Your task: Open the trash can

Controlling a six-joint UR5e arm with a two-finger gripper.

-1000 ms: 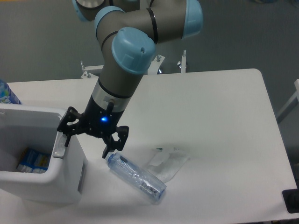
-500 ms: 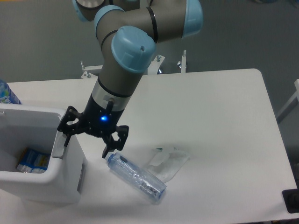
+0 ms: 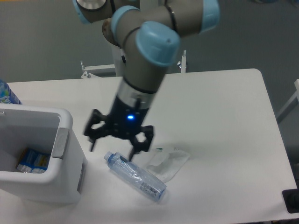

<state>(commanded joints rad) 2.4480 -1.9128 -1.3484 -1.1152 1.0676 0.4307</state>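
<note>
Camera view
Claw (image 3: 113,149): my fingers spread wide, gripping nothing, above the bottle's (image 3: 135,176) cap end.
Bin (image 3: 35,156): at my table's (image 3: 219,116) left edge, top open, blue packet inside.
Wrapper (image 3: 167,162): beside the bottle.

Grey arm (image 3: 140,79), blue caps, seemingly black gripper (image 3: 112,149)

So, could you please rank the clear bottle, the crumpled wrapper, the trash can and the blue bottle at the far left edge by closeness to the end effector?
1. Clear bottle, lying just below the open end effector.
2. Crumpled wrapper, to its right.
3. Trash can, to its left.
4. Blue bottle, behind the can at the picture's edge.
</note>
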